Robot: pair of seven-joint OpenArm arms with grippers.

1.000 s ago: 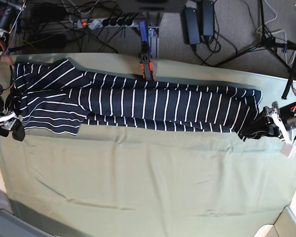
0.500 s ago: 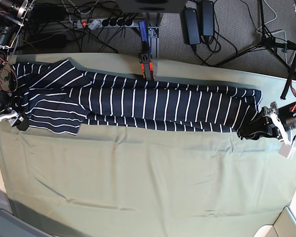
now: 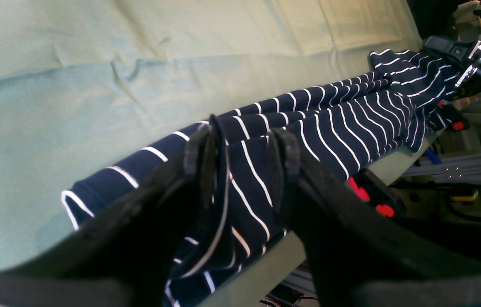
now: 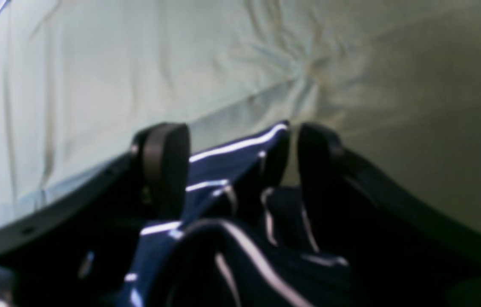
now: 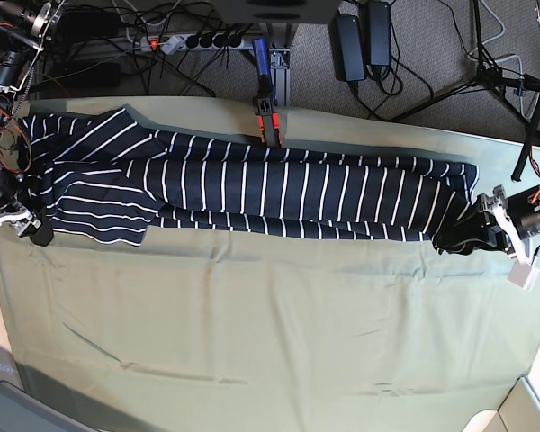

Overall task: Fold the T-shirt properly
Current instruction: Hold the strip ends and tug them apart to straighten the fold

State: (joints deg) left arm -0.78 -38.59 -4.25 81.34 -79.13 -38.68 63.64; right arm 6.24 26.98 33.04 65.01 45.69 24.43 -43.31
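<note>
A: The left tool, seen from its own wrist camera, has its two black fingers spread apart, and a fold of the T-shirt lies between them. One finger touches the hem edge; the other finger sits on striped cloth. I cannot tell whether it pinches anything.

B: And beyond that tool?

A: The navy striped shirt runs away from the fingertips in a long narrow band toward the right tool at the far end. To one side of the left tool lies the olive-green table, wrinkled. On the other side the table edge drops off, with red-and-black clamps just past it.

B: The right wrist view?

A: Blurred. The right tool has its pads well apart, with a bunched corner of the T-shirt between them. The cloth fills the gap loosely; a firm grip is not visible. The green table stretches ahead of the fingertips.

B: From the base view?

A: The left tool is at the shirt's hem end, the right tool at the sleeve end. The T-shirt lies stretched between them along the far part of the table.
</note>
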